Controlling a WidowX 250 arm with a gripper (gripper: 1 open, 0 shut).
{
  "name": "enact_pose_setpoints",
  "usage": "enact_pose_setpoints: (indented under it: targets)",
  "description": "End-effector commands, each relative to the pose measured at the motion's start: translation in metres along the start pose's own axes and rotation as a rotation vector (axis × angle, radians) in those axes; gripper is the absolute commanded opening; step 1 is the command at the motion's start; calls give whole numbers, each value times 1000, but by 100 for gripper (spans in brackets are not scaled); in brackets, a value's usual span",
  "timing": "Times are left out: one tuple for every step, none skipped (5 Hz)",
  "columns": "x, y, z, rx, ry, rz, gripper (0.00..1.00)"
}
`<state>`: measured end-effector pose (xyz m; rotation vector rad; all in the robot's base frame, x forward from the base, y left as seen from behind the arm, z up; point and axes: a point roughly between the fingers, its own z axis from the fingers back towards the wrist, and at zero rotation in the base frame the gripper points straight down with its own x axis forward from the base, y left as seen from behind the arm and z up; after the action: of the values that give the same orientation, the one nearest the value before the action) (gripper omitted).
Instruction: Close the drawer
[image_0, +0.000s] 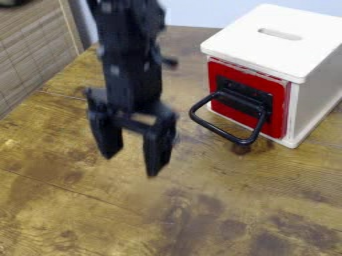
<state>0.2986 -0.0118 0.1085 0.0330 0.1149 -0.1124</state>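
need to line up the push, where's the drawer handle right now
In the camera view the black loop handle juts out from the red drawer in the white cabinet, right of centre, with the open hand off to its left, not touching.
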Motion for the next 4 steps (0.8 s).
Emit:
enact_pose_setpoints:
  targets:
    - [-17,35,18,-2,-94,17,100]
    - [-12,33,39,-48,-96,36,100]
    - [1,11,47,-57,-101,68,100]
    - [-1,-6,41,-34,-81,49,100]
